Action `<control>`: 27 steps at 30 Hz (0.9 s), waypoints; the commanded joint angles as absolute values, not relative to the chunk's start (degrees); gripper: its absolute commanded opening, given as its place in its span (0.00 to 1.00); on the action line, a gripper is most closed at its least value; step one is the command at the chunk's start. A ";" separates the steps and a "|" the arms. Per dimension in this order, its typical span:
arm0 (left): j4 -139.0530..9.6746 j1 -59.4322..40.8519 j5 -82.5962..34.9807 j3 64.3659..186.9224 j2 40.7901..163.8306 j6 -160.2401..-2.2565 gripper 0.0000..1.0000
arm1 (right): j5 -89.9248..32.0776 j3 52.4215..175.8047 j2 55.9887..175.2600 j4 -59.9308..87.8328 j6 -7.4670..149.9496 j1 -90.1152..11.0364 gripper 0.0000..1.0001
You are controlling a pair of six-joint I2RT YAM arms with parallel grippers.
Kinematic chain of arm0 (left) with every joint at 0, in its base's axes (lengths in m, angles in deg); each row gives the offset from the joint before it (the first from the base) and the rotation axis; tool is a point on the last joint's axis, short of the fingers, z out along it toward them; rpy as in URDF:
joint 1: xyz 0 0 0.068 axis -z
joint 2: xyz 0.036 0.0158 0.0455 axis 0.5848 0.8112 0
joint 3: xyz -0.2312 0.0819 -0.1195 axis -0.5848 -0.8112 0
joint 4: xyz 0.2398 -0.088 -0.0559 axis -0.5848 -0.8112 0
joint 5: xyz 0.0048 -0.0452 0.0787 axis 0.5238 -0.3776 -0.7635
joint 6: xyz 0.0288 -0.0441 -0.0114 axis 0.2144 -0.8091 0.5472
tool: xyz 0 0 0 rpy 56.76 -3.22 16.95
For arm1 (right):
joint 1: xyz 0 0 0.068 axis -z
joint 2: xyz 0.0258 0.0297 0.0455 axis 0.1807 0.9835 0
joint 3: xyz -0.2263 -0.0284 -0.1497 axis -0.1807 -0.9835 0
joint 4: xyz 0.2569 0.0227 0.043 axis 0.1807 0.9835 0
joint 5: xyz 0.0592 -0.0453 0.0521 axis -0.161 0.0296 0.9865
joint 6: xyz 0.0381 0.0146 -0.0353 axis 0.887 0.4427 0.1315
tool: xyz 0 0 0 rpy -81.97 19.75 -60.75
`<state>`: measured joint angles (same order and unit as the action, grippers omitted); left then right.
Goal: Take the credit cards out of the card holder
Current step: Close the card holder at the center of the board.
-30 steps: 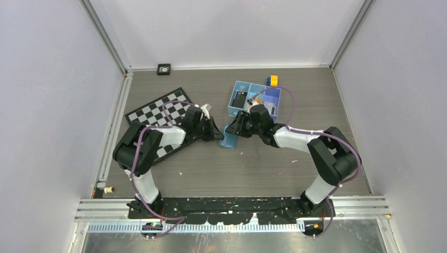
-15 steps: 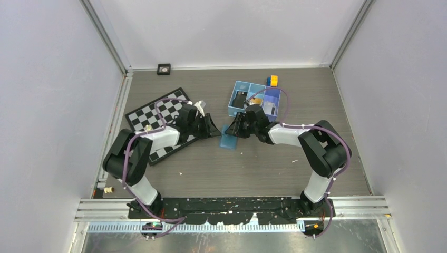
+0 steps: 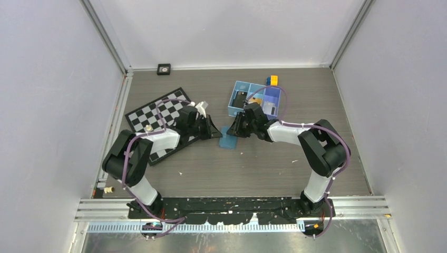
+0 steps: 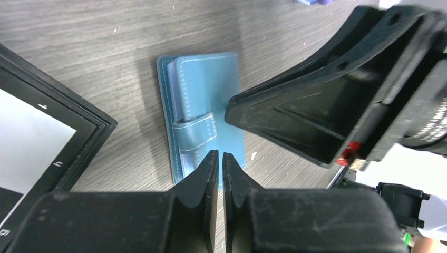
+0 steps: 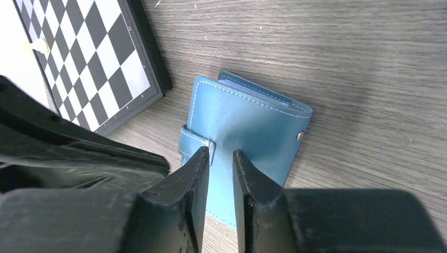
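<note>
The card holder (image 3: 228, 140) is a light-blue wallet lying closed and flat on the table, its strap (image 4: 196, 134) fastened across it. No credit cards show; the closed cover hides the inside. My left gripper (image 4: 216, 154) hovers at the wallet's near edge, fingers pressed almost together with nothing between them. It comes in from the left in the overhead view (image 3: 219, 134). From the right, my right gripper (image 5: 220, 152) reaches over the wallet (image 5: 253, 124) beside the strap, jaws a narrow gap apart with blue cover showing between them. The two grippers nearly face each other.
A chessboard (image 3: 158, 118) lies under my left arm, its edge close to the wallet (image 5: 89, 58). A blue three-compartment tray (image 3: 230, 108) stands just behind my right gripper, holding small dark, orange and pale items. A yellow-and-blue block (image 3: 272, 80) sits behind it.
The left hand rose a little, the right hand sank a little, and both elbows swung left. The right jaws have narrowed. The wallet, which looked tilted up between the grippers, now lies flat.
</note>
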<state>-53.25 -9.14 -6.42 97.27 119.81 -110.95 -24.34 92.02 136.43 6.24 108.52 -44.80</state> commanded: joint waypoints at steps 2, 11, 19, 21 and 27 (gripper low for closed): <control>-49.19 -8.77 -1.58 99.66 124.37 -112.30 0.08 | -24.66 92.64 134.03 6.72 107.90 -44.95 0.23; -54.38 -9.69 -1.62 103.45 130.65 -112.11 0.04 | -23.11 93.23 135.98 6.27 109.50 -44.87 0.01; -55.37 -9.69 -4.27 102.34 127.27 -110.36 0.04 | -25.92 89.48 128.79 7.01 106.83 -44.93 0.01; -55.39 -9.69 -4.34 102.37 127.49 -110.45 0.03 | -24.26 88.51 131.64 6.30 107.46 -44.95 0.00; -55.23 -9.18 -5.23 102.25 126.30 -110.20 0.03 | -22.84 90.41 137.18 8.37 106.97 -44.84 0.00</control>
<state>-54.98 -9.31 -4.06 102.18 129.01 -111.27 -23.75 89.55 135.47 7.03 108.04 -44.80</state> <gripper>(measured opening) 0.035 0.017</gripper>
